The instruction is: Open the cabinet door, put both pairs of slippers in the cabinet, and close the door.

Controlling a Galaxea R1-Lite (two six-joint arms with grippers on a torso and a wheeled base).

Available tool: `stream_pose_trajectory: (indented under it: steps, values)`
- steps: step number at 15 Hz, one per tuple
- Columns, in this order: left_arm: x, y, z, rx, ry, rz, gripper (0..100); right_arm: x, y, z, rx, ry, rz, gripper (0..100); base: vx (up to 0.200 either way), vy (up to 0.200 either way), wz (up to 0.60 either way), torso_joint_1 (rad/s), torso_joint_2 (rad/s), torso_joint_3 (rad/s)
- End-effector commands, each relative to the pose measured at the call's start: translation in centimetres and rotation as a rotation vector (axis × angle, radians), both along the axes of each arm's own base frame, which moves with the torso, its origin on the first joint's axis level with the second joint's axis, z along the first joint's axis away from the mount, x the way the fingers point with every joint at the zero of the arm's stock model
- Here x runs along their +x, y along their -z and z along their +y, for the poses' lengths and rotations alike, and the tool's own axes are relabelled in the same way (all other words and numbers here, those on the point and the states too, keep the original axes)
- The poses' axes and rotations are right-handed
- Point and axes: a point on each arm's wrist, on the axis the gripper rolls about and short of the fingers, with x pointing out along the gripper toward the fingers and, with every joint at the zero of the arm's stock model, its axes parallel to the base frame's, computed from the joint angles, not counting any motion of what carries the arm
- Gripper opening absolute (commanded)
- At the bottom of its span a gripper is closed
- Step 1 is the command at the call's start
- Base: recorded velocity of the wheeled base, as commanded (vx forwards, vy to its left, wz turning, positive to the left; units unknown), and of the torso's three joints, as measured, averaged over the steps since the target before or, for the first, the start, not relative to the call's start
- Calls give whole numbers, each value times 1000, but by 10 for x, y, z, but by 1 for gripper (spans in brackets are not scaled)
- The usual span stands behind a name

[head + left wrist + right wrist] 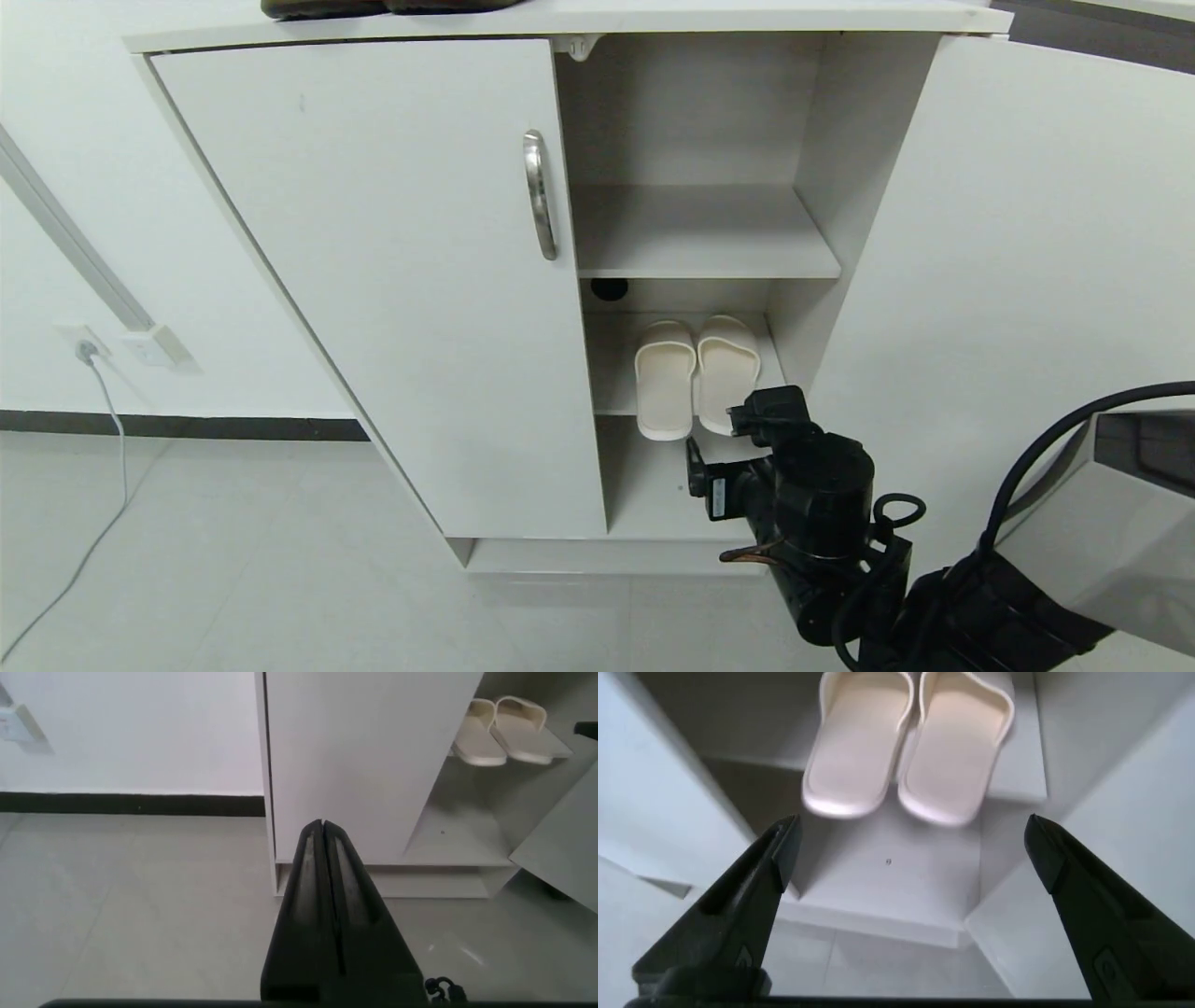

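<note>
Right claw [912,833] gapes before two cream slippers [665,378] on one shelf [611,364]

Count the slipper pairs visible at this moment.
2. A cream pair lies on the lower shelf inside the open cabinet. A dark pair, cut off by the frame edge and apparently slippers, sits on the cabinet top.

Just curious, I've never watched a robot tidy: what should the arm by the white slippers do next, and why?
Probably draw back from the cabinet. The white slippers already lie on a shelf, the right jaws stand open and empty before them, and a dark pair waits on the cabinet top.
</note>
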Motion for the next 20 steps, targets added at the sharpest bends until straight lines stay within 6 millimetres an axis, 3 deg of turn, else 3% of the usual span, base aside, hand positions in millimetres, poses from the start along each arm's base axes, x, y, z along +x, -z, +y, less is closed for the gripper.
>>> stream_pose_trajectory:
  steps: [1,13,20]
  values:
    - [0,0,0,0,-1,0,0,1,-3,1,6,-1,-9,100,0,0,0,0,0,0]
    - [0,0,0,-1,3,2,0,-2,0,6,-8,-18,-4,100,0,0,0,0,0,0]
    - [0,0,0,-3,-1,0,0,-1,4,6,-18,-17,4,100,0,0,0,1,0,182]
